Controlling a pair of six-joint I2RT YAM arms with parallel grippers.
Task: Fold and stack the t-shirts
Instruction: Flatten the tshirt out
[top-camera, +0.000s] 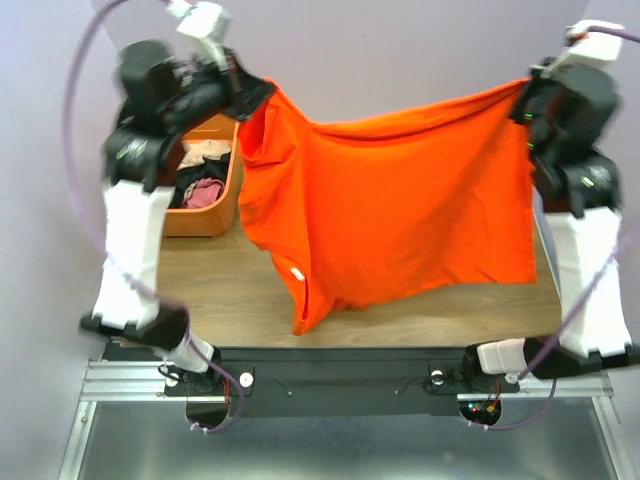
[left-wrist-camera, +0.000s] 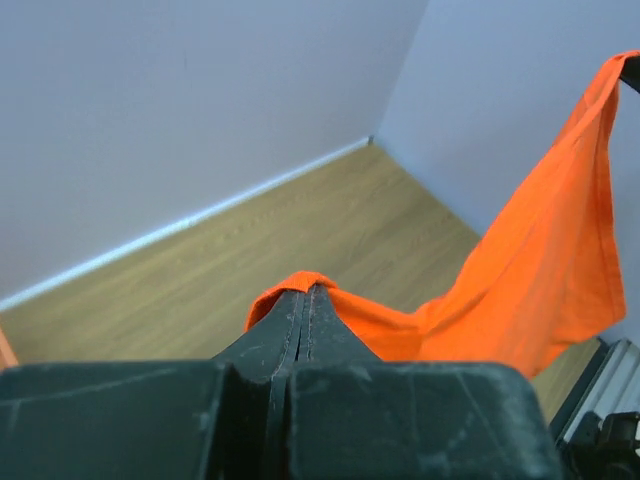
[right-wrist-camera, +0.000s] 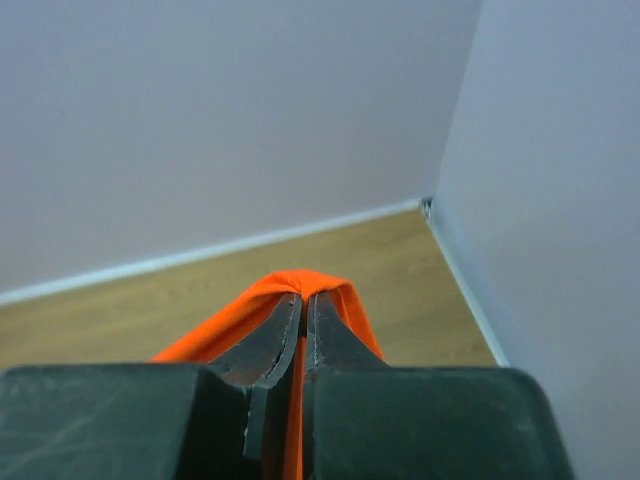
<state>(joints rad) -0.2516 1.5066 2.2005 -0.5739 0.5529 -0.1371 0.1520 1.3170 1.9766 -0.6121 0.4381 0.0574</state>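
The orange-red t-shirt (top-camera: 390, 200) hangs spread in the air between my two grippers, well above the wooden table (top-camera: 220, 285). My left gripper (top-camera: 250, 95) is shut on its left top corner; in the left wrist view the cloth (left-wrist-camera: 520, 270) folds over the closed tips (left-wrist-camera: 305, 292) and stretches away to the right. My right gripper (top-camera: 525, 100) is shut on the right top corner; in the right wrist view the cloth (right-wrist-camera: 230, 315) drapes over the closed tips (right-wrist-camera: 305, 298). The shirt's lower edge dangles near the table's front. More shirts, pink, tan and black (top-camera: 203, 175), lie in the tub.
An orange plastic tub (top-camera: 210, 215) stands at the table's left, partly behind the left arm. Grey walls close the back and right sides (right-wrist-camera: 540, 200). The arm bases sit on the black rail (top-camera: 340, 380) at the near edge.
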